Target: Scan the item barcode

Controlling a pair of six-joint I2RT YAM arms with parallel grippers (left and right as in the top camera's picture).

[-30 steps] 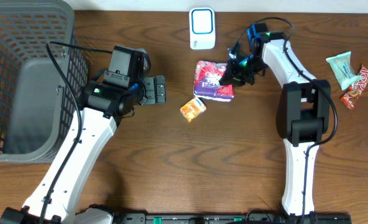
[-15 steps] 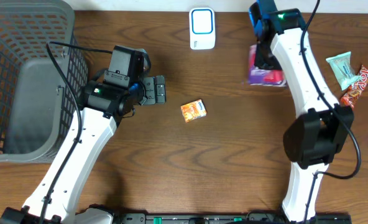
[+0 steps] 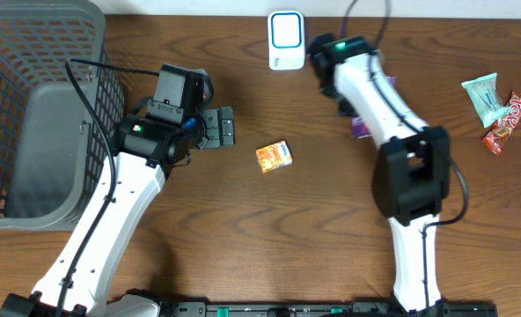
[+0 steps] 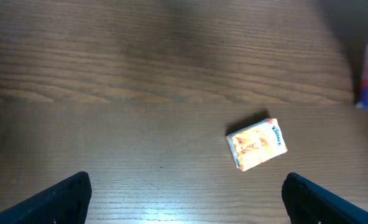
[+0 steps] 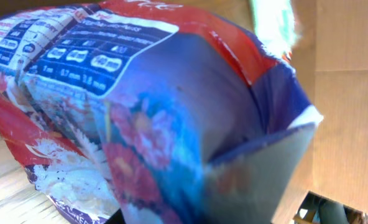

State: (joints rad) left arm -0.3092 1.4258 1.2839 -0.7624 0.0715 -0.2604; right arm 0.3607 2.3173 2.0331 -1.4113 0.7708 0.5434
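The basket [image 3: 32, 114] fills the upper left. My right arm [image 3: 370, 92] reaches toward top centre. The right hand grips the packet [image 3: 359, 129] peeking out beneath the arm, lower right of the scanner [image 3: 286, 40]. My left hand [image 3: 229, 128] gapes empty, farther off.

I see what looks like a mock shop checkout: a wooden table [image 3: 269, 238] carrying a white scanner [image 3: 286, 40], a grey mesh basket [image 3: 5, 114], wrapped snacks [image 3: 495, 107] and a small box [image 3: 273, 155].
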